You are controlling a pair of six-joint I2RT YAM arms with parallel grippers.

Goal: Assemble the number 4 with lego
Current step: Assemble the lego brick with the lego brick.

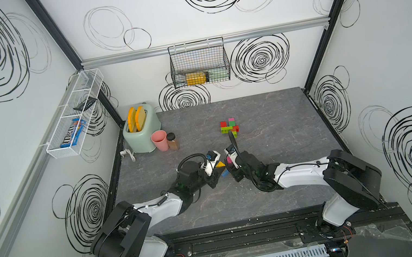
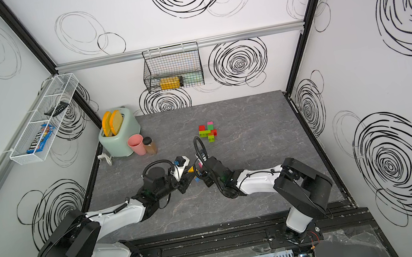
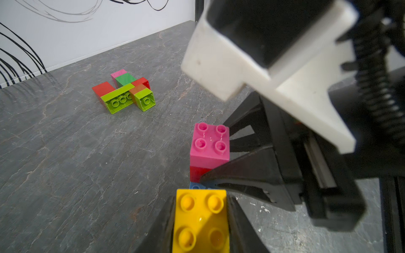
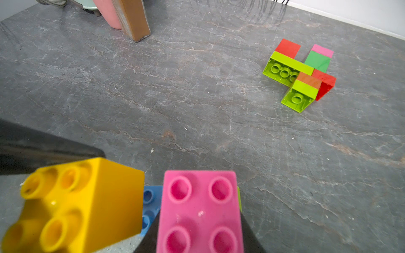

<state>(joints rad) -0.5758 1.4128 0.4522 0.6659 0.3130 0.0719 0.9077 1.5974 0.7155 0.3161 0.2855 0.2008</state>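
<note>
My left gripper (image 3: 200, 210) is shut on a yellow lego brick (image 3: 201, 221), studs facing the wrist camera. Close beside it, my right gripper (image 4: 198, 230) is shut on a pink brick (image 4: 199, 210) that sits on a red brick (image 3: 197, 173). A blue brick (image 4: 150, 203) shows between the two held pieces. In both top views the grippers meet mid-table, with the yellow brick (image 1: 220, 164) next to the pink one (image 1: 229, 159). Farther back lies a joined cluster of red, lime, green, pink and orange bricks (image 1: 230, 127) (image 2: 208, 132).
A mint toaster (image 1: 141, 133), a pink cup (image 1: 159, 140) and a brown jar (image 1: 172, 141) stand at the table's back left. A black wire basket (image 1: 199, 63) hangs on the back wall, and a white wire shelf (image 1: 73, 115) on the left wall.
</note>
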